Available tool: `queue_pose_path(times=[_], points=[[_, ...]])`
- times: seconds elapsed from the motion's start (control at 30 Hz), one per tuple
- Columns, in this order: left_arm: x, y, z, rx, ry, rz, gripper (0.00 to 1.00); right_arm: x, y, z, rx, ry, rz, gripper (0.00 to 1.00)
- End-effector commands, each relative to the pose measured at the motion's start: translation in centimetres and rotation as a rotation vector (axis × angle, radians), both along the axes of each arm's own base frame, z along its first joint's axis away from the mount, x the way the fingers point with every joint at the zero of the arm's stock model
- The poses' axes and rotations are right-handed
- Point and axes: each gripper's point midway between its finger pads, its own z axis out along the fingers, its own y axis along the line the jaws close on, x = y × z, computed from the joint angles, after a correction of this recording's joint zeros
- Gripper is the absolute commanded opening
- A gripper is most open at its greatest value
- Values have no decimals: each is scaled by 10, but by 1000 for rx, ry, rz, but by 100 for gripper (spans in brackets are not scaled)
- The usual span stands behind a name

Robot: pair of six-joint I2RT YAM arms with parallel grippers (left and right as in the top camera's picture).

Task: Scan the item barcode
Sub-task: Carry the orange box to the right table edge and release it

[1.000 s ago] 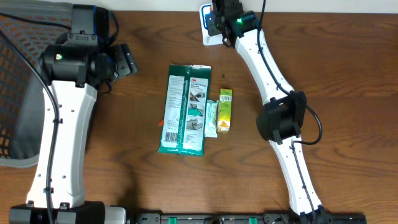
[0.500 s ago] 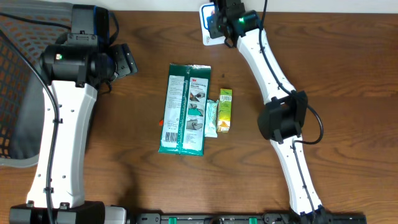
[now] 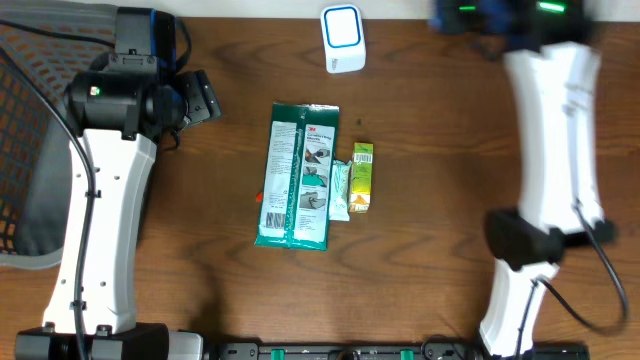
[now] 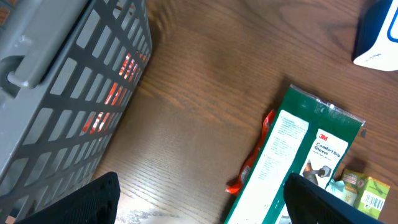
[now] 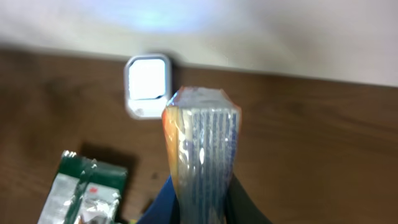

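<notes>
The right arm [image 3: 550, 120] has swung off to the right of the white scanner [image 3: 342, 38], which it covered a moment ago and which now lies bare at the far edge of the counter [image 3: 450, 150]. The right tool [image 5: 202, 210] is clamped shut on a striped orange packet [image 5: 202, 143], held up off the counter. The left tool [image 4: 214, 202] has not moved: it gapes wide, holding nothing, beside the grey basket [image 4: 62, 93].
</notes>
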Motion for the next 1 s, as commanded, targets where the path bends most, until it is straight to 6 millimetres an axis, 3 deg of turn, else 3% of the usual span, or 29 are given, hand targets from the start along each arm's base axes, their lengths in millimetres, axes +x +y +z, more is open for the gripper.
queue_pose_path(times=[0.0,0.17,0.3,0.5,0.67,0.97], points=[[1,3,0,20,2,-5,85,-20,-54,-2,-36,66,-110,1],[1,3,0,20,2,-5,85,-56,-121,-31,-41,257,-255,1],[1,3,0,20,2,-5,85,-68,-169,-59,-25,366,-388,1],[1,3,0,20,2,-5,85,-101,-232,-123,-119,605,-630,1],[1,3,0,20,2,-5,85,-126,-266,-177,-269,757,-777,1],[1,3,0,20,2,-5,85,-149,-297,-260,-505,816,-888,1]])
